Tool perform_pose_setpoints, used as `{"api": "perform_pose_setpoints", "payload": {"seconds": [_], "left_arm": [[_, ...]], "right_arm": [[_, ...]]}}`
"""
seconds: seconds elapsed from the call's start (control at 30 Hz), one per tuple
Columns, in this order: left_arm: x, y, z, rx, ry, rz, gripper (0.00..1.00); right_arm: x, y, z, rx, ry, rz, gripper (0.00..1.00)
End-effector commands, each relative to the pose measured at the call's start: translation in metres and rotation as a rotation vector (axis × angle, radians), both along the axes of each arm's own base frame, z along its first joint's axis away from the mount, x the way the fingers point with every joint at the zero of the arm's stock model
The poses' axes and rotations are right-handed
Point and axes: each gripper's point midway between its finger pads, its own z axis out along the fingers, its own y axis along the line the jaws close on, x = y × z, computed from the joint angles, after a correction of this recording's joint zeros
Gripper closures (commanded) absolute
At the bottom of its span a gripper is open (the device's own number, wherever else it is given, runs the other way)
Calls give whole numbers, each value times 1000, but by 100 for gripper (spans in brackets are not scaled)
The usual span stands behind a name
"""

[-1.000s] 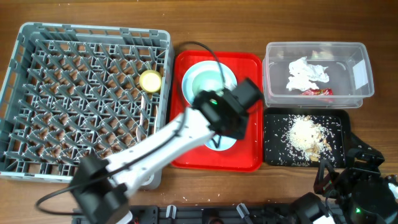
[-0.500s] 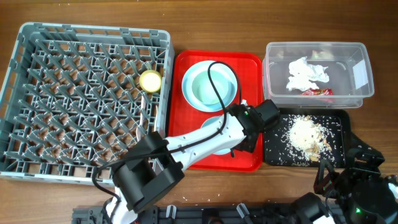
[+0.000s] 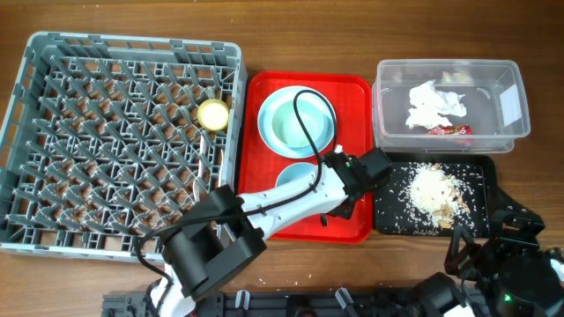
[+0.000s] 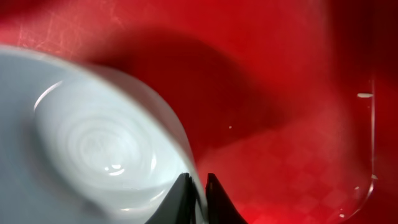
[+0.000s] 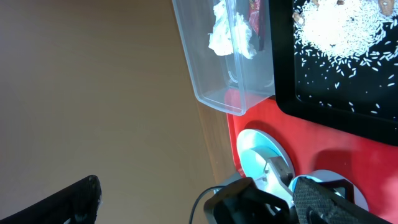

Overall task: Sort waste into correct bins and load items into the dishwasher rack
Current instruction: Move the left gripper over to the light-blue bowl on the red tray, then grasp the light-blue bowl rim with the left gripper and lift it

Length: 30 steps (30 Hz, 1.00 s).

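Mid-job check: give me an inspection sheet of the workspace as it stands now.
Surface: brown wooden table.
Job's things: small yellow-green cup and white plastic cutlery in large grey pegged rack; light blue round plate and small light blue bowl on red serving tray; crumpled white napkin and red foil wrapper in clear plastic tub; rice scraps in shallow black tray.
Clutter: nothing seen.
Grippers: left gripper shut on the bowl's rim; right gripper open, empty.
Cables: black cable loops over the plate.
Surroundings: nothing seen.
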Motion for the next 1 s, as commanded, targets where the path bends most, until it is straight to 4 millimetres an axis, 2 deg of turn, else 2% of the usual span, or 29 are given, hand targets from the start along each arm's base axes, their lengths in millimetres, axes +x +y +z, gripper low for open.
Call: {"api": "perform_pose_setpoints", "payload": {"seconds": [0.0,0.07,0.17,0.3,0.4,0.43,0.5,0.57,0.63,0.73,0.87,0.97], "left_arm": [[3,7,-5,37,-24,6,96],[9,10,-1,30,-35,25,96],[26,12,22,-34,-52,96,96],[48,17,83,-221,-26,184,96],[55,23,140,-496,95,237,96],[57,30,173,-662,161,207,96],[68,57,215,-876,212,177,96],[80,93,235,-1009,244,206,96],[84,131,241,-1094,267,230,96],[82,179,233,-1089,255,296,96],[69,204,224,-1087,269,321,96],[61,208,198,-1081,314,355,96]], "right_arm": [[-1,-3,0,3,-10,-15,0],[-1,-3,0,3,-10,-15,0],[-1,-3,0,3,-10,-15,0],[-1,-3,0,3,-10,-15,0],[-1,-3,0,3,-10,-15,0],[-1,-3,0,3,-10,-15,0],[-1,-3,0,3,-10,-15,0],[-1,-3,0,3,-10,-15,0],[-1,-3,0,3,-10,-15,0],[-1,-3,0,3,-10,-15,1],[-1,-3,0,3,-10,-15,0],[-1,-3,0,3,-10,-15,0]]}}
